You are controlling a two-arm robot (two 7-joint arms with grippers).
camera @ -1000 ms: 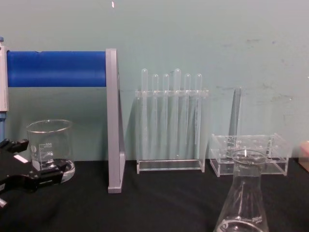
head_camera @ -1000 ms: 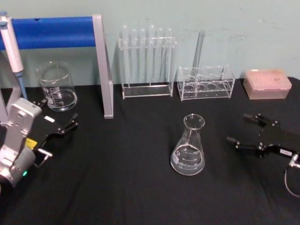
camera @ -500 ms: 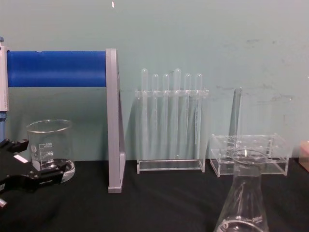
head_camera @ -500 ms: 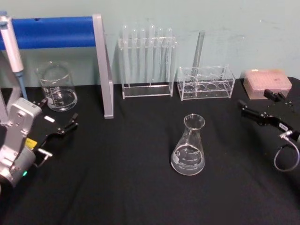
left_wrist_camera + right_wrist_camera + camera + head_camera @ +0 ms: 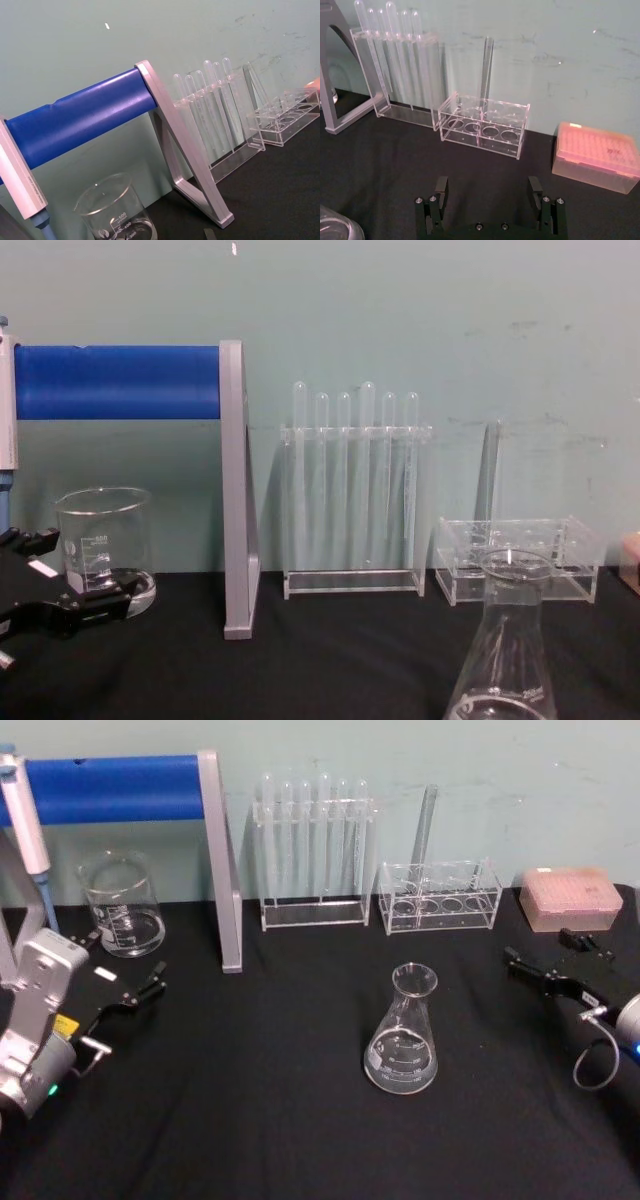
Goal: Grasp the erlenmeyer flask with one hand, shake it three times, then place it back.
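Head view: one erlenmeyer flask (image 5: 402,1032) upright mid-counter (image 5: 250,1120), untouched. Right pincer (image 5: 552,958) spread, well apart at right. Left pincer (image 5: 128,976) spread, near one beaker (image 5: 122,906). Right wrist view: seven test tubes (image 5: 390,30), two racks. Chest view: flask low right.

A bench covered in black cloth (image 5: 260,1120) is seen, set against a pale green wall. The erlenmeyer flask (image 5: 402,1035) stands upright near the bench's middle, somewhat toward the right edge. Along the back edge are ranged, from left to right: a glass beaker (image 5: 121,906), a grey stand with a blue bar (image 5: 222,870), a clear rack of test tubes (image 5: 312,850), a low clear rack holding a single tube (image 5: 440,896), and a pink tip box (image 5: 570,898) near the back right corner.
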